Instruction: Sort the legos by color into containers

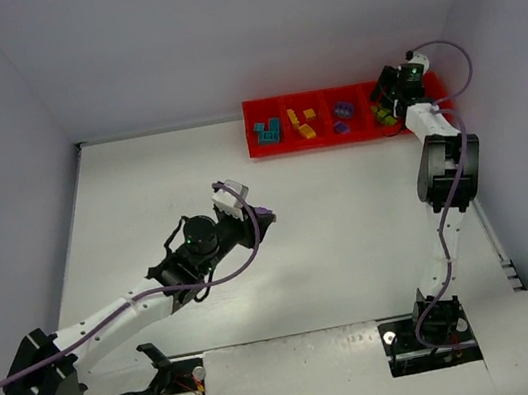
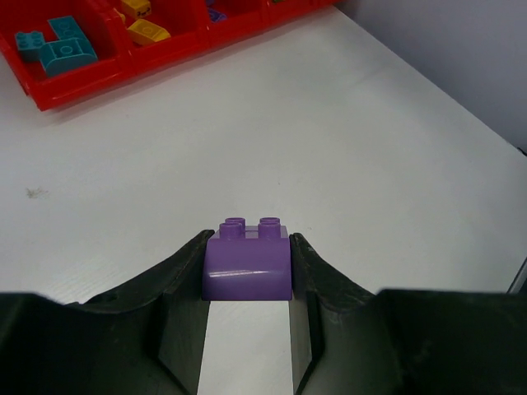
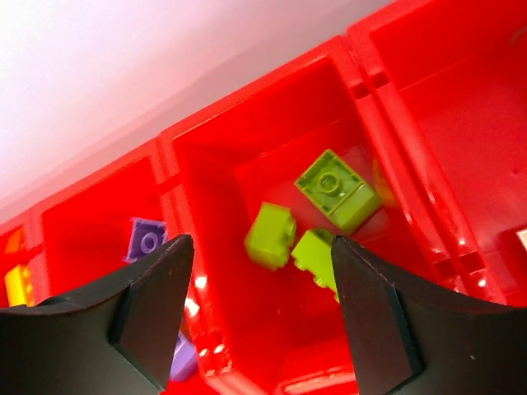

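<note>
White tabletop [image 1: 333,247] fills the scene, closed in by pale walls. Along its far edge, right of centre, lies a long red tray [image 1: 326,143] whose compartments hold sorted legos: teal bricks [image 1: 268,132] in the leftmost, yellow bricks [image 1: 302,122] next, purple bricks [image 1: 341,127] third, and three lime-green bricks [image 3: 338,191] fourth. One more purple brick [image 2: 247,259], studs pointing away from the wrist, is pinched between the two fingers of the left gripper [image 1: 261,217] over the middle of the table, well apart from the tray. The right gripper [image 3: 262,243] hangs over the green compartment, its fingers spread wide apart.
</note>
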{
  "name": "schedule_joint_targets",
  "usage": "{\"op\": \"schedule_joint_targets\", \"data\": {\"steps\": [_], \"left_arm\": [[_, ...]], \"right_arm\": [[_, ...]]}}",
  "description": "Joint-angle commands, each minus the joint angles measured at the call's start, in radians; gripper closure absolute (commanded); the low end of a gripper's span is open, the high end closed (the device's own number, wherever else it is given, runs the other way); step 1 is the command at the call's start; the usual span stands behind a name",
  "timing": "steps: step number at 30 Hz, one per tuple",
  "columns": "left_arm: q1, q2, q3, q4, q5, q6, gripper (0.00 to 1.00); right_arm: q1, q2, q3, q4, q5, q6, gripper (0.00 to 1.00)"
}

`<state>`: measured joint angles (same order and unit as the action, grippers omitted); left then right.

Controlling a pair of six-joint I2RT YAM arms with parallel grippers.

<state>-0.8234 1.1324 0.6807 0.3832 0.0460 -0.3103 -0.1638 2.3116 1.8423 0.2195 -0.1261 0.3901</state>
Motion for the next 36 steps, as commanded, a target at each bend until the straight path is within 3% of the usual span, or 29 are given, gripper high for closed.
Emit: {"op": "schedule_joint_targets", "data": {"steps": [1,8,12,18,26,36], "left_arm": [[0.027,-0.023,0.008,0.089,0.090,0.085,1.00],[0.223,0.094,0.065,0.201,0.363,-0.107,1.00],[0.309,0.167,0.169,0.168,0.468,-0.255,1.00],[0.342,0.227,0.365,0.034,0.566,-0.299,1.00],[0.357,0.230,0.552,-0.258,0.520,-0.285,1.00],[0.392,0.199,0.605,-0.382,0.544,-0.286,1.00]], "right_arm": [[-0.002,-0.144,0.019,0.031,-0.063,-0.059,0.35],[0.010,-0.440,-0.321,0.049,-0.277,-0.096,0.37],[0.093,-0.665,-0.544,0.127,-0.340,-0.148,0.38],[0.328,-0.860,-0.736,0.199,-0.368,-0.303,0.36],[0.595,-1.011,-0.805,0.221,-0.379,-0.373,0.32],[0.721,-1.031,-0.701,0.109,-0.400,-0.476,0.32]]}}
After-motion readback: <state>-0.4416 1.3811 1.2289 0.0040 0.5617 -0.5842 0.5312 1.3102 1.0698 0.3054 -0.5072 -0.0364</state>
